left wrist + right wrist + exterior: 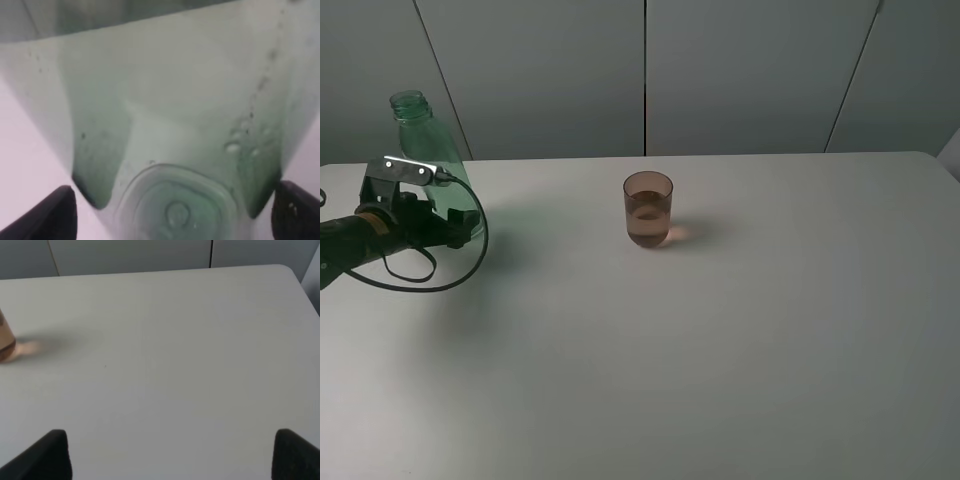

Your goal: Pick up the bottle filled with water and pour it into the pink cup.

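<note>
The green-tinted bottle (pixel 428 150) is at the far left of the table, capless neck up and leaning a little to the left. My left gripper (pixel 460 226) is around its lower part. In the left wrist view the bottle (pixel 170 115) fills the frame, its base between the two dark fingertips (pixel 57 215), which are wide open, with a gap to its sides. The pink cup (pixel 648 210) stands upright near the table's middle with some liquid in it. Its edge shows in the right wrist view (pixel 5 340). My right gripper (pixel 170 455) is open and empty over bare table, and does not show in the high view.
The white table (pixel 740 340) has its far edge against a grey panelled wall (pixel 740 70). The left arm's black cable (pixel 440 285) loops on the table beside the bottle. The table's right corner shows in the right wrist view (pixel 292 275).
</note>
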Robot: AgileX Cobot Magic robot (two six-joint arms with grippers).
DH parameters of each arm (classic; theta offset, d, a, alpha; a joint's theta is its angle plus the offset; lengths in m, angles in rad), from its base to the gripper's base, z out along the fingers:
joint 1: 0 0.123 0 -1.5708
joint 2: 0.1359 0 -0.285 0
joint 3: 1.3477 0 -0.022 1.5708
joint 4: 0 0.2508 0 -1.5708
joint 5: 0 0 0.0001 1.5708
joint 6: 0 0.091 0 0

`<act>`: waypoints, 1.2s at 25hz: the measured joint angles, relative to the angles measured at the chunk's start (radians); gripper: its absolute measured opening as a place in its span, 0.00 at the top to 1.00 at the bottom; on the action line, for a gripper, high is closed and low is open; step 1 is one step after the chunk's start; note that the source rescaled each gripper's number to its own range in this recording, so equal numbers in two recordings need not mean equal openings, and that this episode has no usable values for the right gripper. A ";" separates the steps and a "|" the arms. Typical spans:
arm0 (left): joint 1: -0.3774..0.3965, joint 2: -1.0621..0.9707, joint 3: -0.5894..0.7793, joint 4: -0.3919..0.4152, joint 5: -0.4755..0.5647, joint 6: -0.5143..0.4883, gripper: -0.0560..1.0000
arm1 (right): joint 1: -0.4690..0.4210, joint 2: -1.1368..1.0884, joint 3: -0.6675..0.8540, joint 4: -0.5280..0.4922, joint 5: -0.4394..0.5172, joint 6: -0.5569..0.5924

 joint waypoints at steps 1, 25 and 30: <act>0.000 -0.017 0.007 -0.008 0.032 0.000 0.02 | 0.000 0.000 0.000 0.000 0.000 0.000; 0.000 -0.902 0.052 -0.117 1.105 -0.153 0.02 | 0.000 0.000 0.000 0.000 0.000 0.000; -0.013 -1.047 -0.017 -0.346 1.350 0.110 0.02 | 0.000 0.000 0.000 0.000 0.000 0.000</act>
